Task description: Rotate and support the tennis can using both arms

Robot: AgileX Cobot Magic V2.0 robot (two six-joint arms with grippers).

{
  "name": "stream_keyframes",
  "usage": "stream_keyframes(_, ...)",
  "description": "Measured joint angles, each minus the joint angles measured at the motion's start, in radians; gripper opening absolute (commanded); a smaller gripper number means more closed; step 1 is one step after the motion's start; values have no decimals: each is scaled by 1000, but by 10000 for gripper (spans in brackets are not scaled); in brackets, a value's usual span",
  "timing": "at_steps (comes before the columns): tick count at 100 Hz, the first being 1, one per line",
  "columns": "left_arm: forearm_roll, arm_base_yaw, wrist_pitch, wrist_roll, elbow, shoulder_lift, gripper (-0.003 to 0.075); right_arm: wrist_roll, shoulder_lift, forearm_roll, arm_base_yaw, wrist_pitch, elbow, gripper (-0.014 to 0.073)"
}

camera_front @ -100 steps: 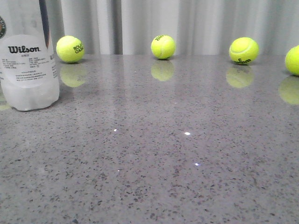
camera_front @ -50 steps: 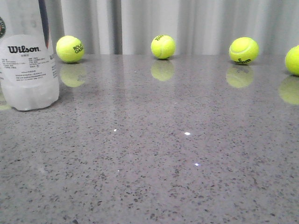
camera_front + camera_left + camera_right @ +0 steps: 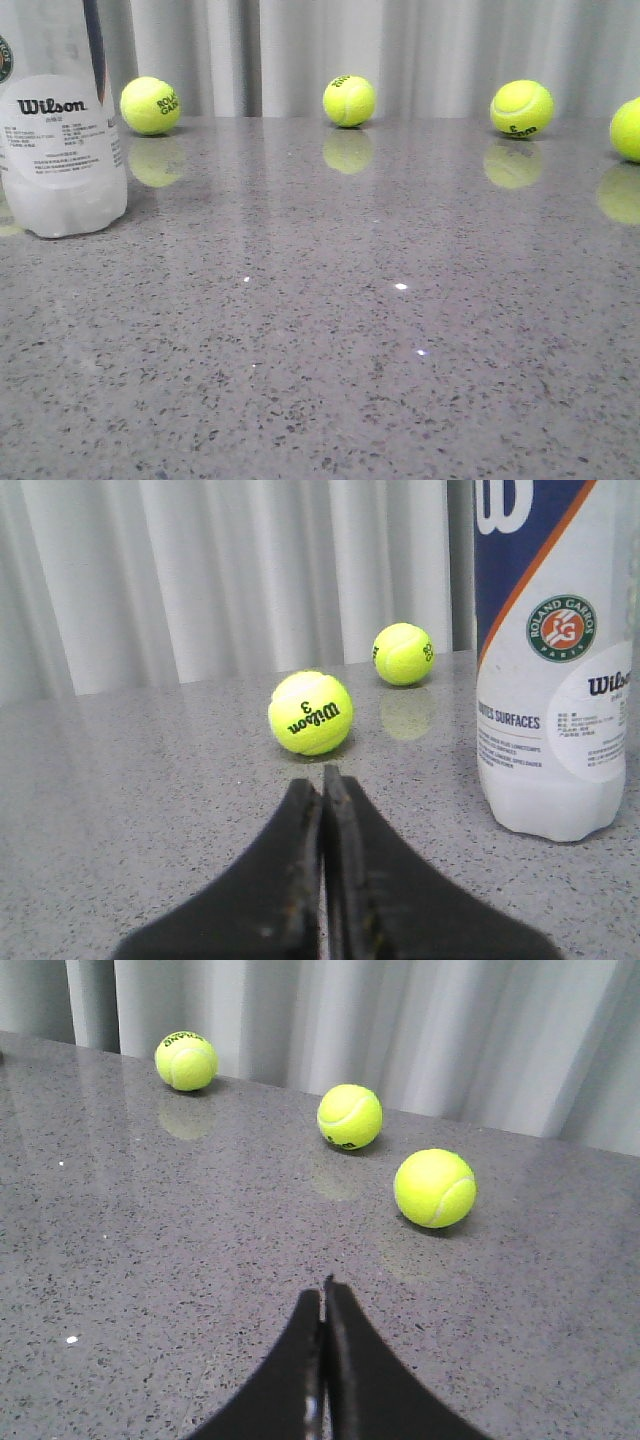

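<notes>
Upright tennis can (image 3: pixel 62 120) at table's (image 3: pixel 400 330) left edge, grippers (image 3: pixel 322 780) (image 3: pixel 325 1290) closed apart

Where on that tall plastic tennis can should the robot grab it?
Probably around the straight labelled middle of the tennis can, coming in level from the side. It stands upright, round and smooth, with a lobed bottom. Both the left gripper and right gripper are shut, so they must open first.

We see a glossy grey speckled table (image 3: pixel 350 330). The tennis can (image 3: pixel 60 130) stands upright at its left edge. Four tennis balls (image 3: pixel 349 100) rest apart along the far edge.
</notes>
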Motion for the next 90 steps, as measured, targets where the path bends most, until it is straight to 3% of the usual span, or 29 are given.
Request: stream_keyframes(90,58,0,-27,-27,0,0,-21,0,0,0,0,0,0,-67)
